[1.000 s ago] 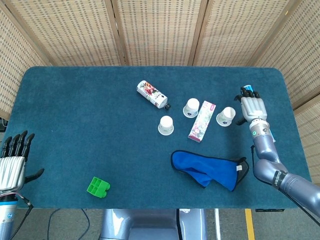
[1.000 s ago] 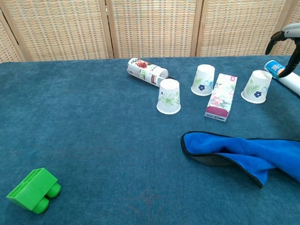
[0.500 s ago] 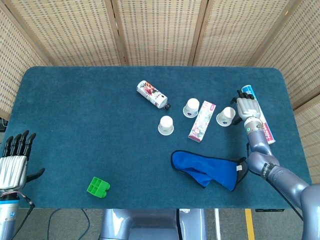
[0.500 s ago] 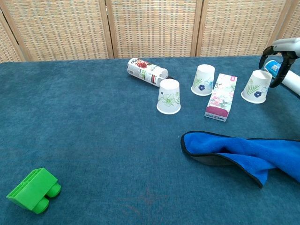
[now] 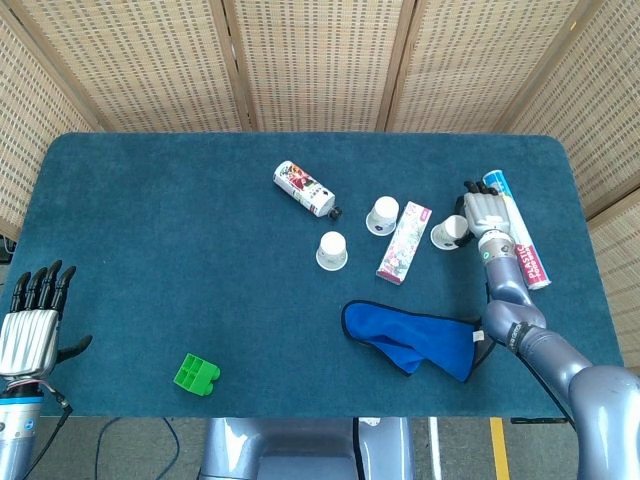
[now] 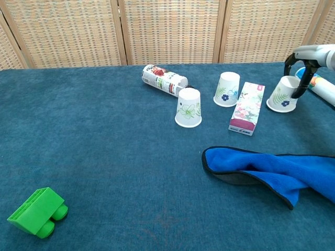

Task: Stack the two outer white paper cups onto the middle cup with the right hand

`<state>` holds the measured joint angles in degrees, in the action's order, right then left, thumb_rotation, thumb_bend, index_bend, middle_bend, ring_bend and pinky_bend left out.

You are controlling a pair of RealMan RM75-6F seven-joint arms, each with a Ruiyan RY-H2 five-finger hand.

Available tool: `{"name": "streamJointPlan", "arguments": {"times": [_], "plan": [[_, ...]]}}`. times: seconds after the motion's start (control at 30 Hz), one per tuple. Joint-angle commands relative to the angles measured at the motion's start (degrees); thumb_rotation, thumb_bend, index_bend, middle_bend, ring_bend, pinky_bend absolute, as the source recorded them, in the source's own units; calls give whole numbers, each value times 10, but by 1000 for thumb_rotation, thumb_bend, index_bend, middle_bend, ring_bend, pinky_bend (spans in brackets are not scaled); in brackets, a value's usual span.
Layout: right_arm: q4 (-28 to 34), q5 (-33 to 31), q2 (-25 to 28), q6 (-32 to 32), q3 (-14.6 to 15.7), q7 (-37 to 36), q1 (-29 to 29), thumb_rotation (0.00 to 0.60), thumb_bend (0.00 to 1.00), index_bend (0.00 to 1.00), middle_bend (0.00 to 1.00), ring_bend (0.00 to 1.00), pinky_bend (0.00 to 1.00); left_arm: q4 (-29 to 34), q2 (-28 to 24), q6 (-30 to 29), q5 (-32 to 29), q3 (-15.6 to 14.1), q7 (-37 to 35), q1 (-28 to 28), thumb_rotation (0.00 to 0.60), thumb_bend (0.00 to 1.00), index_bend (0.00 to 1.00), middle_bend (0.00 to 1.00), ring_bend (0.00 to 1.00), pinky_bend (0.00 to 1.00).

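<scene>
A dark teal, felt-like cloth covers the bench (image 5: 160,200) from edge to edge, its corners rounded in the head view. Behind it stand woven cane screen panels (image 5: 310,60) in pale wooden frames, filling the upper part of both views.

Three white paper cups sit upside down near the middle right of the head view. The left cup (image 5: 332,251) stands lowest, the middle cup (image 5: 382,215) is up and to its right, and the right cup (image 5: 450,232) lies further right. A pink and white carton (image 5: 404,243) lies flat between the middle and right cups. A printed bottle (image 5: 305,189) lies on its side to the upper left of the cups.

The right hand (image 5: 486,213) is at the right cup, its dark fingers (image 6: 299,88) curved around the cup's far side; whether they press the cup or only stand beside it cannot be told. A blue and white tube (image 5: 518,243) lies just right of that hand.

A blue cloth (image 5: 415,338) with dark edging lies crumpled below the cups. A green toy block (image 5: 196,375) sits toward the lower left. The left hand (image 5: 30,325) rests at the lower left edge of the head view, fingers straight and apart, holding nothing.
</scene>
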<state>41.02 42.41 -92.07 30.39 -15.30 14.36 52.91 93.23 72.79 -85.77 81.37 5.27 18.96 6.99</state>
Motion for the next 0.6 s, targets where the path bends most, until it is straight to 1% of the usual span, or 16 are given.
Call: {"name": "streamJointPlan", "arguments": {"times": [0.03, 0.17, 0.23, 0.4, 0.5, 0.6], "plan": [[23, 11, 12, 16, -5, -4, -1, 600, 210, 535, 168, 11, 167, 0, -1, 0, 1, -1, -1, 0, 600, 79, 0, 0, 0, 0], [98, 27, 50, 65, -15, 3, -6, 600, 210, 534, 169, 14, 167, 1, -2, -4, 8, -4, -2, -1, 600, 79, 0, 0, 0, 0], [157, 36, 79, 100, -22, 15, -8, 600, 210, 534, 169, 14, 167, 3, -3, -5, 10, -6, -5, -2, 600, 79, 0, 0, 0, 0], [283, 29, 134, 155, -39, 46, -13, 600, 210, 539, 169, 14, 169, 3, -4, -9, 19, -9, -3, -2, 600, 79, 0, 0, 0, 0], [324, 11, 149, 171, -42, 73, -7, 600, 210, 544, 169, 15, 171, 4, -3, -10, 25, -12, -2, -3, 600, 79, 0, 0, 0, 0], [347, -4, 153, 183, -45, 93, 0, 600, 210, 547, 168, 16, 173, 4, -3, -10, 28, -15, -4, -3, 600, 79, 0, 0, 0, 0]]}}
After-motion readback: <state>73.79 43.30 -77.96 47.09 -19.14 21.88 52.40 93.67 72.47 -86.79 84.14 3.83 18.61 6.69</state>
